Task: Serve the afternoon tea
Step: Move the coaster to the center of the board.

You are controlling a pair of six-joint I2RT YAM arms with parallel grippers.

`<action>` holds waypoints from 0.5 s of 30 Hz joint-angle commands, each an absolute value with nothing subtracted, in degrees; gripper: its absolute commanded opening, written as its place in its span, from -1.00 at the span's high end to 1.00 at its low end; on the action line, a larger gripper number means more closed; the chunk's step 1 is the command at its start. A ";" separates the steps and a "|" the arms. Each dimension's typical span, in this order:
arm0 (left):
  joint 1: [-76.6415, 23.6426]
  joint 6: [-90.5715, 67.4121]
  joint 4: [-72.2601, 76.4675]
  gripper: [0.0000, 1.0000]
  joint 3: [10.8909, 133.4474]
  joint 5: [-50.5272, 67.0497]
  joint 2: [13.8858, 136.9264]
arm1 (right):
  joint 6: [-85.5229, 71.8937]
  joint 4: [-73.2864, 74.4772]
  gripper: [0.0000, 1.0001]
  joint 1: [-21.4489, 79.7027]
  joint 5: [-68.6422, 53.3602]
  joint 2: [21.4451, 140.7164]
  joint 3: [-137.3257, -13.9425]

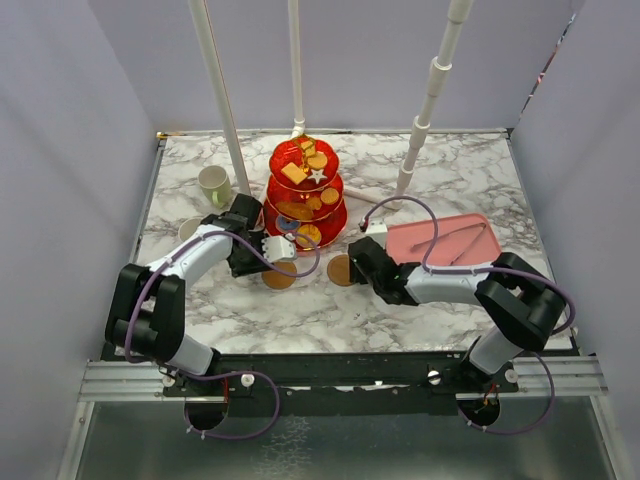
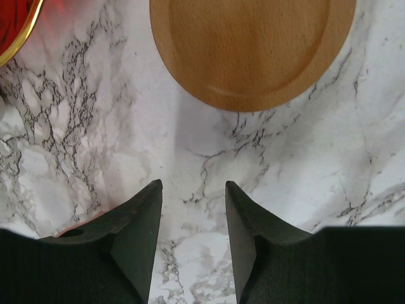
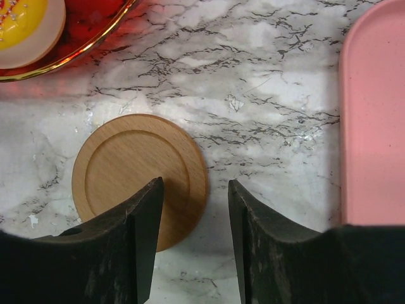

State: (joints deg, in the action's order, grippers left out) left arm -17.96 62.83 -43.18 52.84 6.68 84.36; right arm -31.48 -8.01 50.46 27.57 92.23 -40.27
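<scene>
Grey-veined marble table (image 1: 450, 165), pale walls (image 1: 60, 150). Left gripper (image 2: 193, 190) released — a round wooden coaster (image 2: 243, 50) just ahead of its jaws. Right gripper (image 3: 195, 187) released too — second coaster (image 3: 126, 171) partly hidden by one jaw, glossy red stand (image 3: 95, 19) beyond.

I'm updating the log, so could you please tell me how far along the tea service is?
Done: the stand is loaded with cookies, and the left coaster and right coaster lie in front of it. In hand: nothing; the left claw and right claw are open and empty by the coasters. Left: the green mug stands beside the stand, not yet on a coaster.
</scene>
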 commanded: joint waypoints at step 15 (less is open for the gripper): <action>-27.43 52.16 -29.58 0.09 47.66 11.91 87.97 | -36.12 -3.22 0.09 48.49 27.08 84.92 -33.42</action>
